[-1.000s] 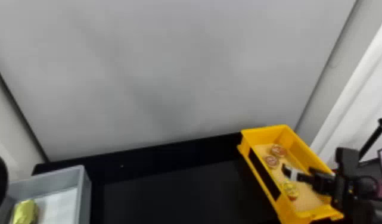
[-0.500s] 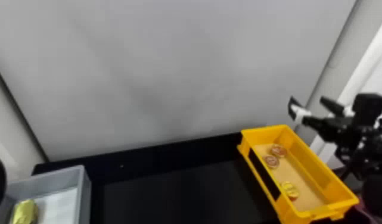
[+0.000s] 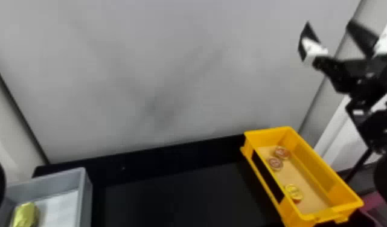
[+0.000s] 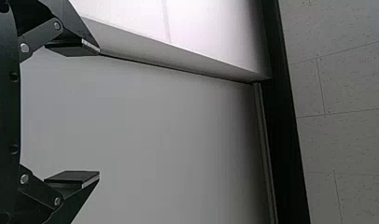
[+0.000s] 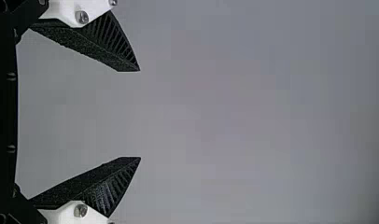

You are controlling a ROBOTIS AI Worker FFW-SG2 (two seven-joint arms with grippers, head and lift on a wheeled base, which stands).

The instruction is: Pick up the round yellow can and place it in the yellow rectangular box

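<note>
Round yellow can point(image 3: 294, 193): rests on the tan floor of the yellow rectangular box point(image 3: 325, 169), toward the box's near end and close to its left long wall. The right gripper point(image 3: 328, 28) is raised above the level of the box, well apart from the can, its two fingers spread. Two reddish round cans point(image 3: 281, 152) lie farther back in the same box, side by side. In the left wrist view, the left gripper point(image 4: 100, 113) is likewise open, its pads parted.
</note>
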